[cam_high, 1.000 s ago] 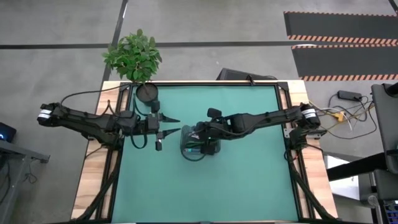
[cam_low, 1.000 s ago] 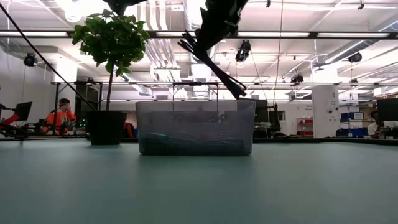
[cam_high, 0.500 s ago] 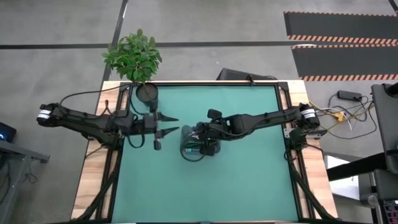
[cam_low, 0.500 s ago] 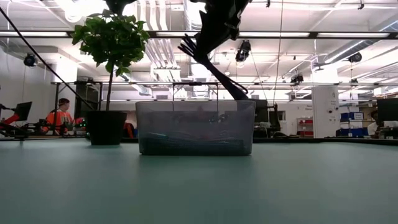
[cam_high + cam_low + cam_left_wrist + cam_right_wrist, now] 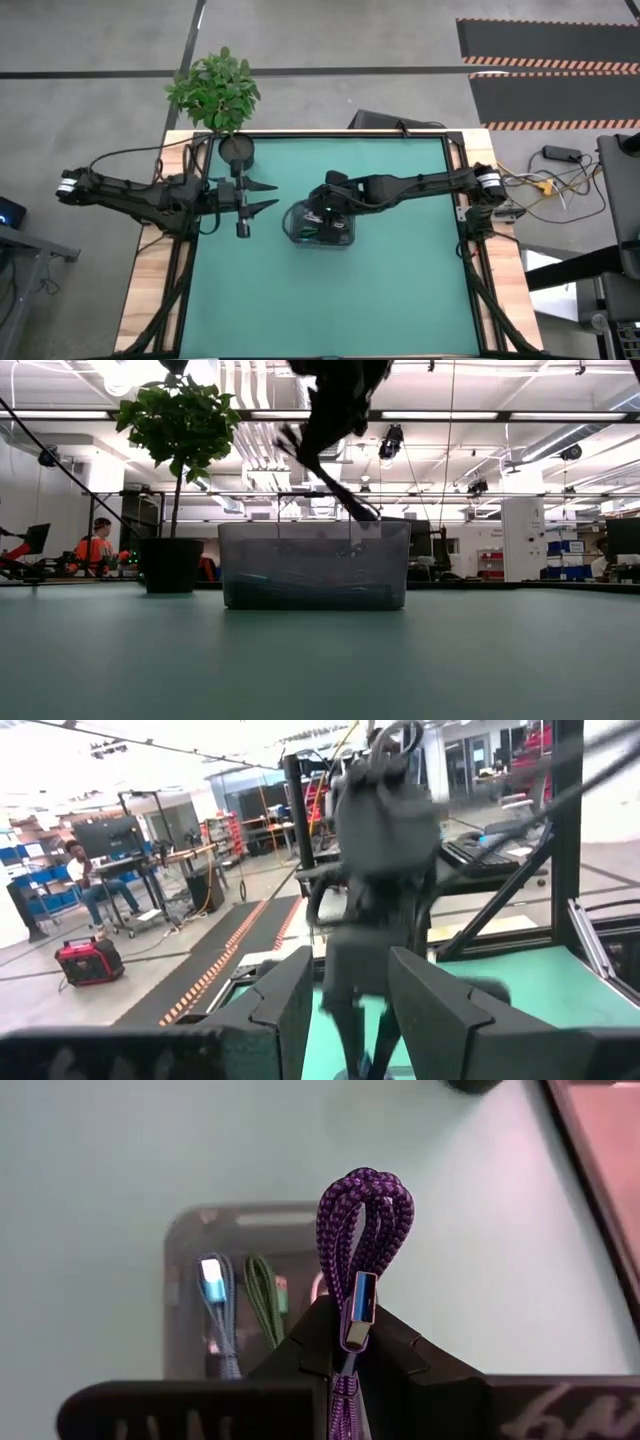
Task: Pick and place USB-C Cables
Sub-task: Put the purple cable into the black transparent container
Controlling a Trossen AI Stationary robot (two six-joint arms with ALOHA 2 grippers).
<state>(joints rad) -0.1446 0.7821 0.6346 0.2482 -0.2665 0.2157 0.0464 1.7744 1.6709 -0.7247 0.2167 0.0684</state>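
My right gripper (image 5: 350, 1318) is shut on a purple USB-A cable (image 5: 365, 1205) and hangs over the clear plastic bin (image 5: 300, 236) in the middle of the table. In the bin lie a teal cable (image 5: 214, 1308) and a green cable (image 5: 262, 1308). In the low view the right gripper's fingers (image 5: 362, 510) slant down to just above the bin's rim (image 5: 313, 524). My left gripper (image 5: 272, 196) stands open to the left of the bin, pointing at it, with nothing between its fingers (image 5: 285, 1010). My right gripper pinches the coiled purple bundle between its two fingers, just behind the looped end (image 5: 336, 1270). The loop and a silver plug (image 5: 360, 1308) stick out past the fingertips. The fingers slant down from the table's right side. The cable is lifted clear, above the bin.
A potted plant (image 5: 215, 92) stands at the table's far left corner, its black pot (image 5: 170, 565) left of the bin in the low view. Bare green mat (image 5: 330, 300) lies toward the near edge. A person (image 5: 97, 548) sits in the room beyond the table.
My right gripper, still shut on the purple cable, has gone a little toward the table's left edge above the bin. My left gripper has drawn back toward the table's left edge, away from the bin, staying open.
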